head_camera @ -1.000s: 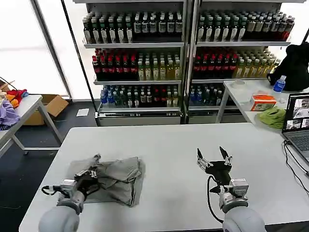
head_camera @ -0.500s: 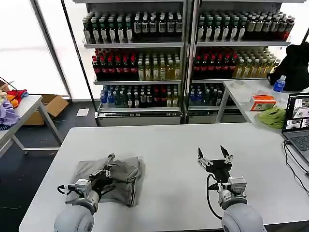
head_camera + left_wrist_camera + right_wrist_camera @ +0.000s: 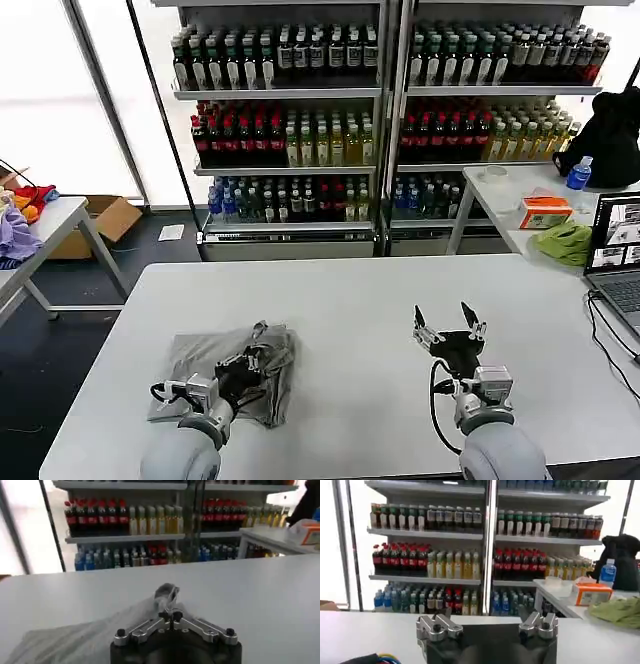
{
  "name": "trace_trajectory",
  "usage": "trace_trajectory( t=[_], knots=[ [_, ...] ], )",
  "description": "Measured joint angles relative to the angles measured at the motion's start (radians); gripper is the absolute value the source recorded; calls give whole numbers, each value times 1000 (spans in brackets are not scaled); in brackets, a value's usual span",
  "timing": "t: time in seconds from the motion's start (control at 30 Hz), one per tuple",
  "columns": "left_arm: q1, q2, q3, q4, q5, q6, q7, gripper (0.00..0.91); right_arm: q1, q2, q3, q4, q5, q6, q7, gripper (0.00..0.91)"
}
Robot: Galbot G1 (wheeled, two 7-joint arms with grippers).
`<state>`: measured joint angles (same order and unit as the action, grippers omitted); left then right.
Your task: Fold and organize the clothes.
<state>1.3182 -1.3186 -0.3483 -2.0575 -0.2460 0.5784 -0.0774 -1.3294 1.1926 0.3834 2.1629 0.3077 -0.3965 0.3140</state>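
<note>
A light grey shirt lies crumpled on the left part of the white table. My left gripper is over its right side, shut on a pinch of the grey cloth and lifting it into a small peak. In the left wrist view the fingertips meet on that raised fold of the shirt, and the remaining cloth trails back towards the wrist. My right gripper hovers open over bare table to the right, holding nothing; in its wrist view the gripper has its jaws wide apart.
A side table at the right carries a lime-green cloth lump, an orange box, a blue bottle and a laptop. Purple and orange fabric sits on a table at the far left. Bottle shelves stand behind.
My left gripper has moved to the right across the shirt, dragging the pinched cloth with it, so the shirt is bunched narrower. The right gripper has barely moved.
</note>
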Motion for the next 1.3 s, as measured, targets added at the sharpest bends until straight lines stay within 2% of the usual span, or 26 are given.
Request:
trace_trajectory(
  t=[0.07,0.1,0.13,0.17,0.57,0.83,1.07,1.3],
  knots=[
    [-3,-3,7,0,1,0,2,0,-5,1,2,0,-1,2,-1,907],
    [-6,-4,8,1,3,0,3,121,-7,1,4,0,-1,4,-2,907],
    [-10,-7,10,4,5,0,4,302,-8,0,6,0,-1,5,-3,907],
    [-14,-10,10,11,8,0,5,907,-10,-1,8,-1,0,6,-4,907],
    [-57,-47,39,100,-16,-8,16,907,-11,-15,24,-13,20,16,-5,907],
    [-53,-46,40,50,-169,-9,6,907,-10,-14,16,-18,19,20,-5,907],
    [-68,-5,-38,-9,-301,-14,-44,907,4,-31,10,-20,28,20,-6,907],
    [-45,60,-167,-2,-335,-15,-84,907,17,-41,-3,-11,39,17,-7,907]
  ],
)
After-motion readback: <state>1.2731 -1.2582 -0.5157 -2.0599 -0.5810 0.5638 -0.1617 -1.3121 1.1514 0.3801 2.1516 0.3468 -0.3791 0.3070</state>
